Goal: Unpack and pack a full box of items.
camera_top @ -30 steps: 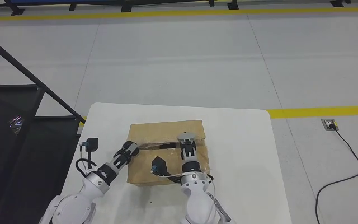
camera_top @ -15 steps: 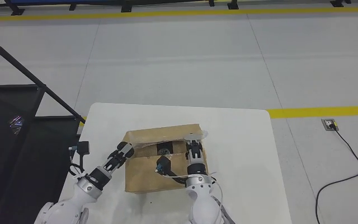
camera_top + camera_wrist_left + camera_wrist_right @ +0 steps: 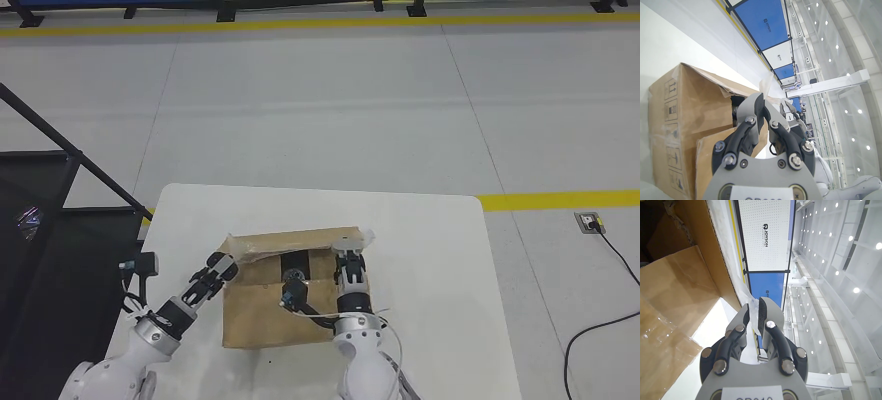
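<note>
Left gripper (image 3: 763,103) is pinched shut at the box's (image 3: 262,318) left edge, and my right gripper (image 3: 755,308) is closing on clear tape (image 3: 751,299) by its far flap. The box sits mid white table (image 3: 430,260), opening up, long axis left-right. Grey floor (image 3: 350,100) beyond.

Brown cardboard box (image 3: 243,312) upright at table centre, handling symbols printed on one side, top partly open, far flap (image 3: 285,243) raised at 12 o'clock, near flap (image 3: 285,328) flat at 6 o'clock, dark opening (image 3: 297,264) between, crumpled clear tape (image 3: 353,238) on far flap's 3 o'clock corner
</note>
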Tool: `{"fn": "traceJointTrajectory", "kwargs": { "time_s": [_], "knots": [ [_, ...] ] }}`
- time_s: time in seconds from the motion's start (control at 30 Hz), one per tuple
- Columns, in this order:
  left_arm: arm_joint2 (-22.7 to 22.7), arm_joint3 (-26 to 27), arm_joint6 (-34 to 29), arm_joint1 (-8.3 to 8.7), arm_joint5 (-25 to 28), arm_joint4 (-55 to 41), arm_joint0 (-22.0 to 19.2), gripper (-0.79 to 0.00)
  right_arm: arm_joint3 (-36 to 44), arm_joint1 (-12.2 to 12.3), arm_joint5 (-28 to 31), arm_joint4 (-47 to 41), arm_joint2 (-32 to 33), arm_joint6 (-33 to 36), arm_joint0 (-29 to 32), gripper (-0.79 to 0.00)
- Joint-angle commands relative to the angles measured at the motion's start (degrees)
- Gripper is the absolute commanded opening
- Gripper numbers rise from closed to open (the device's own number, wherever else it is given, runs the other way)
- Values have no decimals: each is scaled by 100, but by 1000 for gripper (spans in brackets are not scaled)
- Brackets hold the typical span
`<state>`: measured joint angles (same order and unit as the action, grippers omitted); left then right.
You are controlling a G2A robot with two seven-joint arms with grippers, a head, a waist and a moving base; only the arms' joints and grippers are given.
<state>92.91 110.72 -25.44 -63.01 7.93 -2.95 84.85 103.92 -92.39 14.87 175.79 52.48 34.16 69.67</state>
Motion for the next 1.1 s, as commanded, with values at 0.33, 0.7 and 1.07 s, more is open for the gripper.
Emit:
{"fn": "traceJointTrajectory", "kwargs": {
  "time_s": [0.33,0.7,1.07],
  "knots": [
    [75,-2,-47,-2,106,-114,9,-785,7,-68,-29,21,-28,5,-89,-785],
    [200,27,-26,11,807,284,478,0,12,-103,147,21,-77,25,-241,-785],
    [957,43,984,-46,702,-1286,413,0,-62,-121,227,21,-122,-7,-347,-785]
  ]
}}
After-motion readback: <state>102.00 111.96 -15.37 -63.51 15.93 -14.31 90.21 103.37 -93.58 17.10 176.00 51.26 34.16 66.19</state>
